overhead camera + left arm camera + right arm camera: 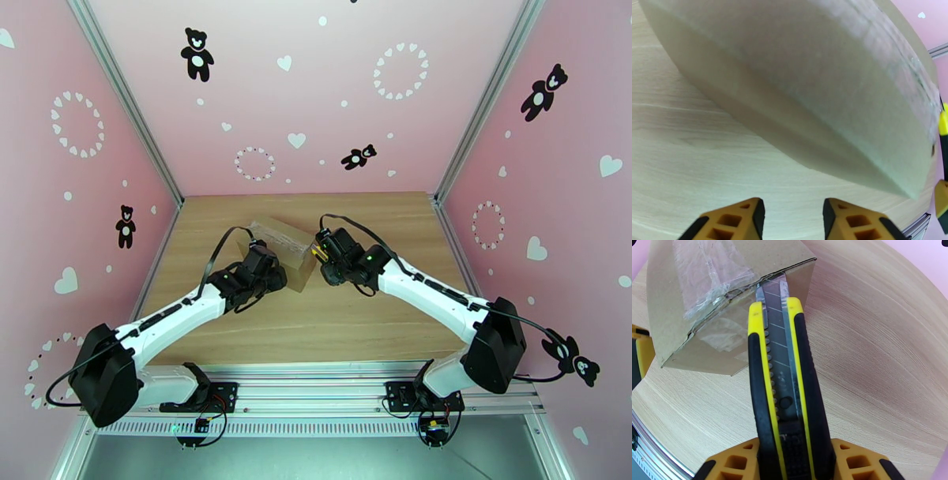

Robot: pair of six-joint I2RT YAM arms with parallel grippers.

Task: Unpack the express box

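The express box (286,246) is a small brown carton with clear shiny tape, lying mid-table between both arms. My right gripper (798,461) is shut on a yellow-black utility knife (784,370). Its extended blade (772,291) reaches the box (691,287) at the top edge, beside the wrinkled tape seam. From above, the right gripper (325,259) sits just right of the box. My left gripper (272,275) is at the box's near-left side. In the left wrist view its fingers (750,217) stand apart with nothing between them, a little short of the box's plain side (809,79).
The wooden table (355,324) has free room in front of and behind the box. Pink walls close in the left, right and back. A metal rail (316,395) carrying the arm bases runs along the near edge.
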